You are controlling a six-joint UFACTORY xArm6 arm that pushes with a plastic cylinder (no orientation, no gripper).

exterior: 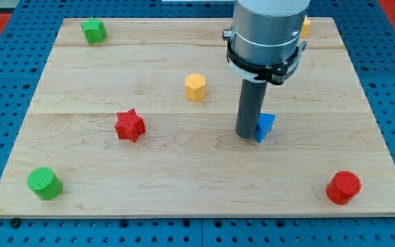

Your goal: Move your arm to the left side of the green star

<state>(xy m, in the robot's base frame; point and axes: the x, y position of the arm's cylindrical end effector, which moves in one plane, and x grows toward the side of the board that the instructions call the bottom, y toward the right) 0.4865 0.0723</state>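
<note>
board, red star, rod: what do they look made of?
Board: looks like light wood, matte, with visible grain and plank seams. Red star: probably 3D-printed plastic, since it has fine ribbed layer lines and a dull finish. Rod: dark and smooth, either metal or plastic, I can't tell which. My tip sits against the view's left side of the blue block.

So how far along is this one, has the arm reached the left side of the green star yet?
Nothing looks done yet. My tip stands mid-board, right beside the blue block, on its left. The green star sits untouched near the board's top-left corner. Left to do: travel across, past the yellow hexagon, and stop on the star's left.
</note>
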